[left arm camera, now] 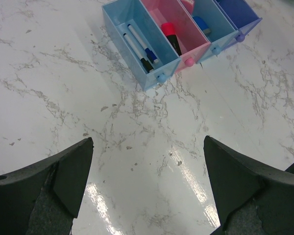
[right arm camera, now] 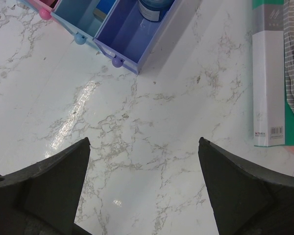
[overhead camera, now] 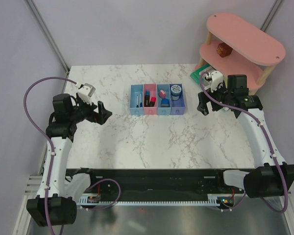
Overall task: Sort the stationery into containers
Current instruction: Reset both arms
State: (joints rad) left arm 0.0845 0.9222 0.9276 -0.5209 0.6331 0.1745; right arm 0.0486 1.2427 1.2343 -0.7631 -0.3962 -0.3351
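A row of four joined bins stands at mid-table: light blue, pink, blue, violet-blue. Two thin pens lie in the light blue bin. A red-capped black marker and a blue-capped black marker lie in the pink bin. A pink eraser and a blue cube sit in the blue bin. A round jar sits in the violet-blue bin. My left gripper is open and empty, left of the bins. My right gripper is open and empty, right of them.
A pink two-tier shelf stands at the back right with a small brown block on its lower tier. A green and white folder lies beside it, near my right gripper. Grey curtains enclose the marble table.
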